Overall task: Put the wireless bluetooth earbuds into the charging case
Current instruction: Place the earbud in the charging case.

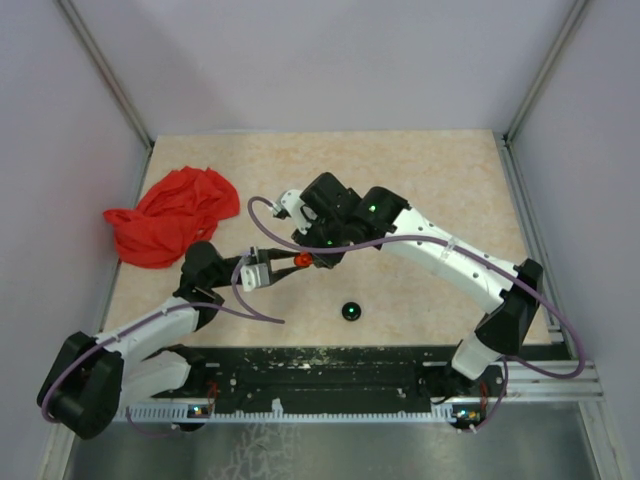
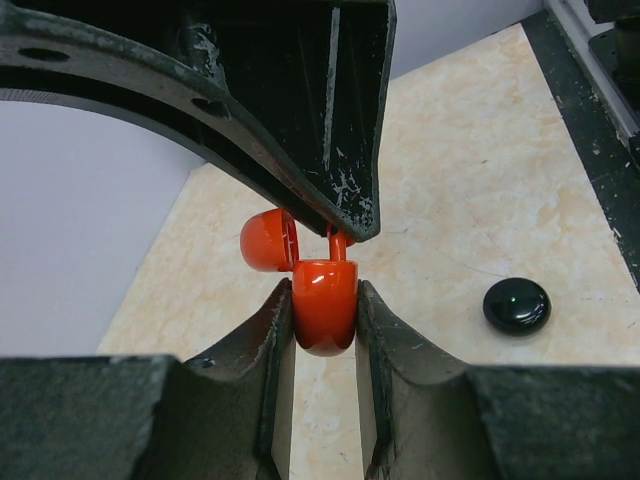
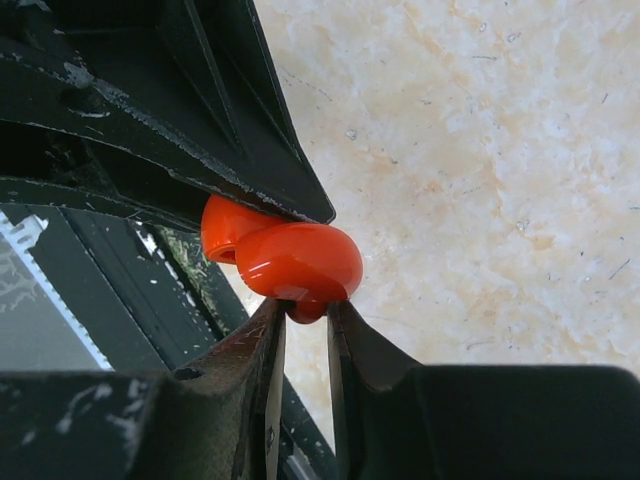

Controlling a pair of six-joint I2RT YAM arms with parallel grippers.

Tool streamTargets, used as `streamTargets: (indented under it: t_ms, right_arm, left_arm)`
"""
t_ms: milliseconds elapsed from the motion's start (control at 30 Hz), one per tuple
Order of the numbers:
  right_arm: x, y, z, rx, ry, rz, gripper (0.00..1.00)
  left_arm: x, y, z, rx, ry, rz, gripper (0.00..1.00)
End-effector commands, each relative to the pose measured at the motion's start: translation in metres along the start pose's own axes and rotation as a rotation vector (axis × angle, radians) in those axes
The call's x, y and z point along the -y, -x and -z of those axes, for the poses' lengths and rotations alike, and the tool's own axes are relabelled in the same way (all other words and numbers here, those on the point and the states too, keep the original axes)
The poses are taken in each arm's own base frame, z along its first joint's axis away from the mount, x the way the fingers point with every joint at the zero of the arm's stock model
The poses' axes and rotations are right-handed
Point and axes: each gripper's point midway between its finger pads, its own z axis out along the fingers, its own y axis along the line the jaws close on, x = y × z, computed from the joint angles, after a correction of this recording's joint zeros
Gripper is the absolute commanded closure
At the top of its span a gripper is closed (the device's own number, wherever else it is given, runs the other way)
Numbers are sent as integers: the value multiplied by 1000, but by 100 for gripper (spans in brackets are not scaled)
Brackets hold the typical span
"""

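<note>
The left gripper (image 2: 325, 293) is clamping a glossy, rounded orange-red charging case (image 2: 325, 312) above the mottled beige surface (image 2: 450, 180), with the case's domed lid (image 2: 267, 240) standing open. The right gripper (image 3: 305, 308) is pinching a tiny red earbud (image 3: 306, 314) right against the case. A shiny black disc (image 2: 517, 305) is lying on the surface nearby.

We see the left arm (image 1: 150, 335) and right arm (image 1: 450, 255) in white shells with black joints. Thin purple cables (image 1: 268, 320) loop alongside and green lights (image 1: 372, 208) glow. The left gripper (image 2: 325, 300) has scuffed black fingers (image 2: 250, 360).
</note>
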Motion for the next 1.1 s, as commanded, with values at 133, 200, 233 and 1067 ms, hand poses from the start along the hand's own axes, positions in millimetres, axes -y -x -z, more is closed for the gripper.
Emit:
streamTargets:
  t_ms: [133, 200, 233, 1067]
  right_arm:
    - [-15, 47, 12, 184, 47, 3, 71]
    - [-16, 46, 11, 184, 49, 2, 68]
    - [-16, 46, 11, 184, 50, 1, 67]
    - [-2, 30, 82, 504, 58, -73, 44]
  left_arm:
    - [2, 27, -5, 96, -34, -44, 99]
    - [3, 28, -5, 102, -39, -41, 99]
    - [4, 28, -5, 104, -42, -40, 99]
    - [-14, 36, -2, 150, 106, 74, 99]
